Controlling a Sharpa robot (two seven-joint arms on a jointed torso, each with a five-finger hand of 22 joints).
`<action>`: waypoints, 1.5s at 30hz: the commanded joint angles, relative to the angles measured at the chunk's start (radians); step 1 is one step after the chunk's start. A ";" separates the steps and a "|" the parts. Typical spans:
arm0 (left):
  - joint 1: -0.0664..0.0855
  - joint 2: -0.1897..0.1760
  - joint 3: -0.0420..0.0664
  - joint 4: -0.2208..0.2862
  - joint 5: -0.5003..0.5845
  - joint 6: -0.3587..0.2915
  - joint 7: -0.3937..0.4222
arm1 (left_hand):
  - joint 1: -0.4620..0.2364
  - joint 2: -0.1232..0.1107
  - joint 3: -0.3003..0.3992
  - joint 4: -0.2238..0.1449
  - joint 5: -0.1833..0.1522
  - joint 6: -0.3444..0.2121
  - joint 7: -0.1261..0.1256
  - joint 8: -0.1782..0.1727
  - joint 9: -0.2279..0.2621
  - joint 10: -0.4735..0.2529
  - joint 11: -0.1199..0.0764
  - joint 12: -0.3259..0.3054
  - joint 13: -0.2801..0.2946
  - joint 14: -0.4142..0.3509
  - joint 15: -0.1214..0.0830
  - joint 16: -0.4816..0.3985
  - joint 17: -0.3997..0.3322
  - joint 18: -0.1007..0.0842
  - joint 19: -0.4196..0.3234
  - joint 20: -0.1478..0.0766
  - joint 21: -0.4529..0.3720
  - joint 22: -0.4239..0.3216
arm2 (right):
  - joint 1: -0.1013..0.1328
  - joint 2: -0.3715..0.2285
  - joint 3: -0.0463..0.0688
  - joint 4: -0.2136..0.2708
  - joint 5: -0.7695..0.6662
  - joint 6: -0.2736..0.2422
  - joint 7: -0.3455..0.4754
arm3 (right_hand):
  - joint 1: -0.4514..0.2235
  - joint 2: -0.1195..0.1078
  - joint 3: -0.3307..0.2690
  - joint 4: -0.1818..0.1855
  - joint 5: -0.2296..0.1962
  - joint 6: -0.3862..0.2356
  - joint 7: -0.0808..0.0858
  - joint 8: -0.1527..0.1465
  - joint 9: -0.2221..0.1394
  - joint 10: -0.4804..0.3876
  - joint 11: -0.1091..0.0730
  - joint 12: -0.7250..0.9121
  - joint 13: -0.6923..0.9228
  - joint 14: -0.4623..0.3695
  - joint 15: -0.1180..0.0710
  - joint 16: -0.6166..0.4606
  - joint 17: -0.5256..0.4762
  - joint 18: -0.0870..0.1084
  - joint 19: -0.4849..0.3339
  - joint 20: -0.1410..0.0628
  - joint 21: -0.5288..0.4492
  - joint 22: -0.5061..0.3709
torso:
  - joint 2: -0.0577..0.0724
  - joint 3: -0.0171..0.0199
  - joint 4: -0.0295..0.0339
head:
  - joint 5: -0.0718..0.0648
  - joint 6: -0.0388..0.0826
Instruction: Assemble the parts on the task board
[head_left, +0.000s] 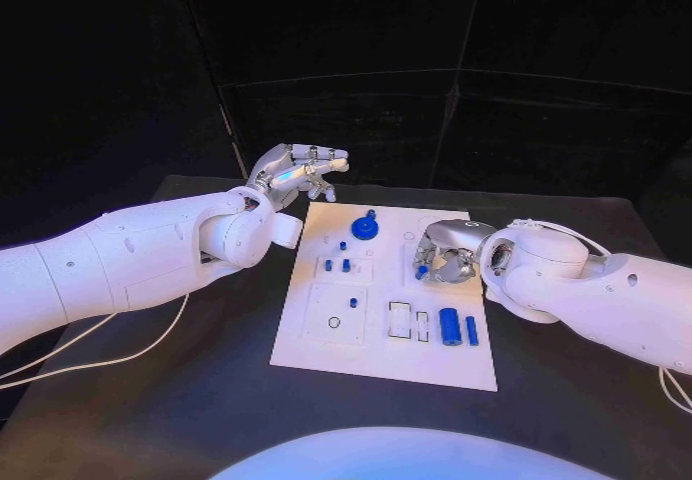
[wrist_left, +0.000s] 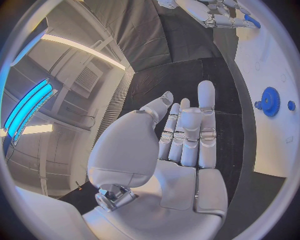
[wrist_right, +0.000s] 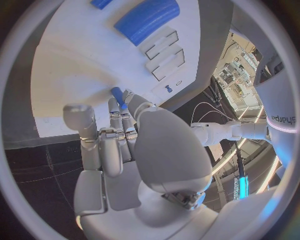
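The right robot hand (head_left: 444, 256) hides much of the small blue peg (head_left: 421, 270) in its fingers.

L hand (wrist_left: 181, 145) is held part open w/ some fingers bent, nothing in it, over the black table (wrist_left: 187, 80). The task board (wrist_left: 278, 135) carries a blue gear (wrist_left: 270, 101) w/ a small blue peg (wrist_left: 291, 105) just beside it. R hand (wrist_left: 215, 15) hangs by the board's far end, a blue part (wrist_left: 251, 21) at its fingertips.

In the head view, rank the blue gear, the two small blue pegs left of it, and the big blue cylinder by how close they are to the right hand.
1. Blue gear: at the board's far edge, just left of the right hand.
2. Two small blue pegs: farther left, mid-board.
3. Big blue cylinder: toward the board's near edge, left of the forearm.

Pegs and cylinder are close to call.
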 joint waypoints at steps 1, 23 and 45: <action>0.002 0.000 0.001 0.001 0.002 0.010 0.006 | 0.004 -0.006 0.001 0.003 0.001 -0.005 0.003 0.003 -0.002 -0.004 0.000 0.005 -0.002 -0.001 0.004 0.004 0.001 0.006 0.000 0.001 -0.004 -0.001 | -0.001 0.004 0.000 -0.004 -0.016 0.007 0.006 | -0.001 0.010 0.017 0.000 -0.008 0.014 0.000 0.004 -0.001 0.018 -0.002 -0.013 0.001 0.105 -0.011 0.002 0.263 -0.012 0.009 -0.001 0.008 0.008 | 0.000 -0.0003 0.0012 | 0.000 -0.002; 0.002 -0.005 0.001 0.002 0.002 0.005 0.010 | 0.005 -0.005 0.002 0.004 0.001 -0.006 0.003 0.003 -0.001 -0.006 0.000 0.007 -0.002 0.000 0.004 0.007 0.005 0.006 0.001 0.001 -0.004 -0.002 | -0.012 -0.028 0.000 0.045 -0.056 -0.215 0.037 | -0.007 0.015 0.094 -0.005 -0.016 0.063 -0.013 0.006 -0.001 0.077 -0.016 -0.045 0.008 0.105 -0.023 0.002 0.263 -0.020 0.024 -0.014 0.048 0.062 | -0.002 -0.0008 -0.0017 | -0.006 -0.010; 0.002 -0.001 0.001 0.002 0.002 0.002 0.011 | 0.005 -0.005 0.002 0.004 0.001 -0.006 0.003 0.003 -0.001 -0.006 0.000 0.007 -0.002 0.000 0.004 0.007 0.005 0.006 0.001 0.001 -0.004 -0.002 | -0.026 0.034 0.002 0.179 0.029 -0.278 0.121 | -0.010 0.007 0.107 -0.011 -0.003 0.069 -0.014 0.003 -0.001 0.084 -0.018 -0.054 0.009 0.105 -0.026 0.002 0.263 -0.021 0.025 -0.017 0.055 0.071 | -0.001 -0.0011 0.0022 | -0.009 -0.002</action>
